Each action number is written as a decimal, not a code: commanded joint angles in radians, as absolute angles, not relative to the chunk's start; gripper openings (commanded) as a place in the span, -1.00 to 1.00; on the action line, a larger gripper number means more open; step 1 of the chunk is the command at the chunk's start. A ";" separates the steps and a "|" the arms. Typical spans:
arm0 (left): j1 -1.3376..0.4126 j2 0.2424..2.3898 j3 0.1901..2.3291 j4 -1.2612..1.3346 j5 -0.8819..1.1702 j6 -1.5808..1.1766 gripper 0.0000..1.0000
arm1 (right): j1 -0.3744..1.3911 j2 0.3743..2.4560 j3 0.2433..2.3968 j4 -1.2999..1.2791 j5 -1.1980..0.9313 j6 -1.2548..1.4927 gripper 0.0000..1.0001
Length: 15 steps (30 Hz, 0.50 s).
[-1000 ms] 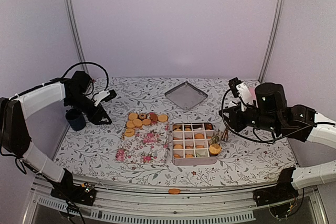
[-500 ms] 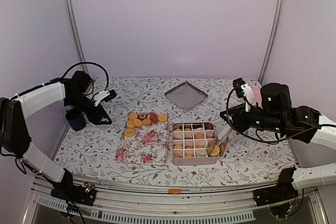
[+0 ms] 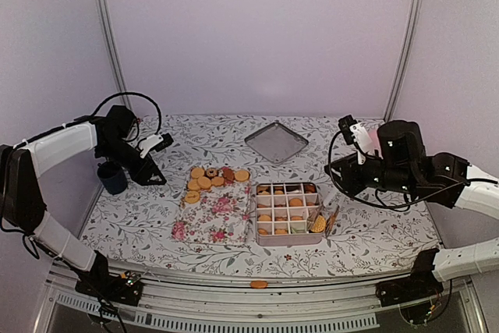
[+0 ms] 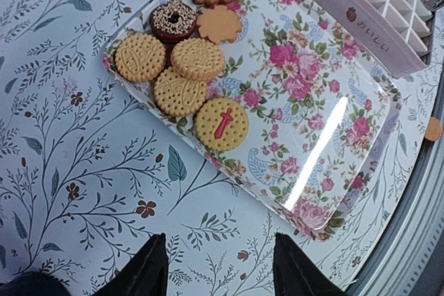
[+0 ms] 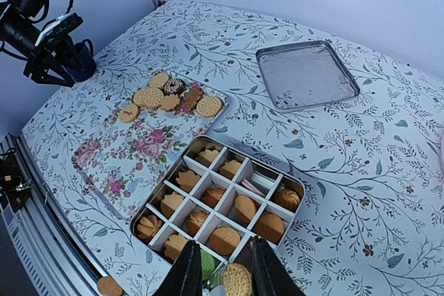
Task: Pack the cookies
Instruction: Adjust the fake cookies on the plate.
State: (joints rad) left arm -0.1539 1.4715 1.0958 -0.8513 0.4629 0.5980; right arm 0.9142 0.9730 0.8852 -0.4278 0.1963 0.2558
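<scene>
Several round cookies point(image 3: 210, 177) lie at the far end of a floral tray point(image 3: 214, 220); they also show in the left wrist view point(image 4: 187, 67) and the right wrist view point(image 5: 170, 95). A divided tin point(image 3: 256, 220) beside the tray holds cookies in most compartments. My right gripper point(image 5: 227, 276) is closed on tongs that reach the tin's near right corner point(image 3: 331, 214). A round golden cookie point(image 5: 237, 282) stands tilted at the tips of the tongs, beside a green one point(image 5: 207, 268). My left gripper point(image 4: 218, 275) is open and empty above the cloth, left of the tray point(image 3: 150, 171).
The tin's silver lid point(image 3: 276, 143) lies at the back middle. A dark blue cup point(image 3: 112, 177) stands by the left arm. One stray cookie point(image 3: 258, 284) lies on the front rail. Side walls close in the table.
My right arm swung a little right and came back left. The golden cookie at the tin's near right corner went from flat to tilted. The left arm has not moved.
</scene>
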 commanded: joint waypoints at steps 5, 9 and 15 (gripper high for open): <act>-0.144 1.458 1.099 -0.861 0.477 0.604 0.05 | 0.911 1.023 0.989 -0.460 0.174 0.117 -0.82; -0.145 1.457 1.099 -0.861 0.473 0.604 0.05 | 0.911 1.052 1.022 -0.485 0.109 0.056 -0.84; -0.145 1.458 1.103 -0.862 0.472 0.606 0.05 | 0.911 1.061 1.041 -0.502 0.037 0.011 -0.75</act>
